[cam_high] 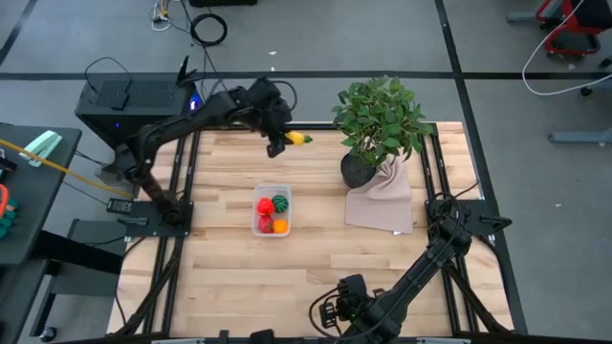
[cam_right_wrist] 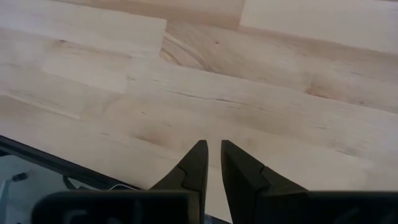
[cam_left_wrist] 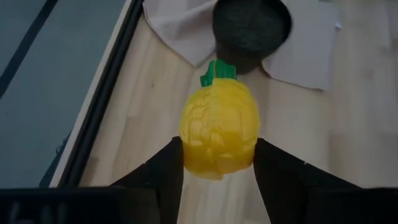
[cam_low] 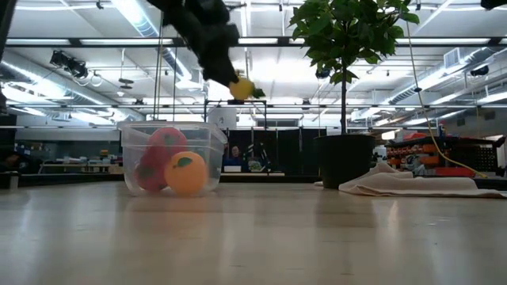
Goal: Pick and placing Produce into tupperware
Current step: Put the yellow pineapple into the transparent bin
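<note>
Left hand (cam_high: 283, 141) is gripping a small yellow plastic pineapple with a green crown (cam_high: 296, 139), its two dark fingers (cam_left_wrist: 163, 171) pressing the fruit's flanks so the leafy end points away from the wrist; it is hanging well above the wooden desk (cam_high: 229, 277) near the far edge, probably so the load can clear the container's wall on the way over. Nearer the middle, the small clear rectangular plastic tupperware (cam_high: 272, 211) is sitting on the desk, holding two red fruits, a green one and an orange one, with room looking tight for a fifth. Further right, a potted green plant (cam_high: 379, 124) is standing on a beige cloth (cam_high: 382, 205). Right hand (cam_right_wrist: 212, 163) is waiting low at the near edge, fingers drawn almost together, grasping nothing.
</note>
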Robot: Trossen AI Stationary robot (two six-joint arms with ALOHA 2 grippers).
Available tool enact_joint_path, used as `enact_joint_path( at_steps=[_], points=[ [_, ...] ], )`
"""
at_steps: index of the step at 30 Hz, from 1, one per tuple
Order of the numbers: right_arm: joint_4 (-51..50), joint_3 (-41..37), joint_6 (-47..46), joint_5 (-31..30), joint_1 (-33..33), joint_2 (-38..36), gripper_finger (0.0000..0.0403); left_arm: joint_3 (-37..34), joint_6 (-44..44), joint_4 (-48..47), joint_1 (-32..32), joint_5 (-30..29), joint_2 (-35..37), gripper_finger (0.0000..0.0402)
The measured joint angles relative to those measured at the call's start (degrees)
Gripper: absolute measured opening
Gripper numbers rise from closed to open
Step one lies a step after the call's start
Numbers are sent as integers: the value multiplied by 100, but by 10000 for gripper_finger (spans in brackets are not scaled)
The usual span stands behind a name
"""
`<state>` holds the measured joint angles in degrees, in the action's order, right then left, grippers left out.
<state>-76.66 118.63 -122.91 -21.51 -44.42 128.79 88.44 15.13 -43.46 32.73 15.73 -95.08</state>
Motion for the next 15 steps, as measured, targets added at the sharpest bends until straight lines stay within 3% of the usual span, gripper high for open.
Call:
enact_joint_path(
  at_steps=[15],
  points=[
    [7,0,233,-150,-9,0,50,0,-580,-1644,-485,-182,1823,178]
  ],
)
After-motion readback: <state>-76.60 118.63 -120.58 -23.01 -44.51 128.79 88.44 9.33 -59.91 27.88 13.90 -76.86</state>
